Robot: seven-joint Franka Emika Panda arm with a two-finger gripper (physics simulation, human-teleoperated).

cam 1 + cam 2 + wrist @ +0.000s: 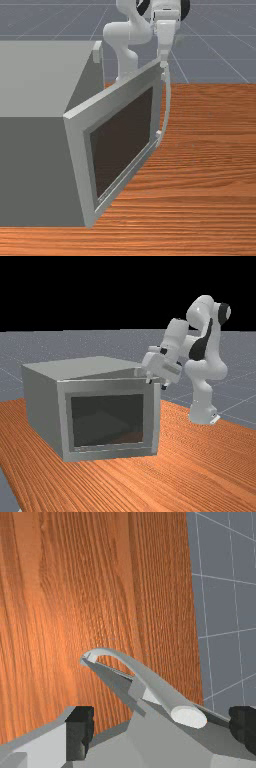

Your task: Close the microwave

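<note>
Microwave door (122, 142) stands open; curved handle (168, 105) upright.

Grey microwave (42, 406), orange-brown table (200, 471)
Darker streaks grain the table; the door window (122, 142) is blackish brown; pale lines grid the grey floor (220, 607).

Counter (215, 165): orange-brown wood, darker streaks in the grain. Wrist view: grain runs roughly along the straight edge; a paler, glossy patch on the wood. Grey, boxy microwave (42, 401) sits directly on it, toward the front view's left and left of middle in the far view. Door (77, 160) ajar, angled out over the wood, dark window (122, 142) set in a grey frame. White arm base (201, 413) stands at the counter's edge.
</note>
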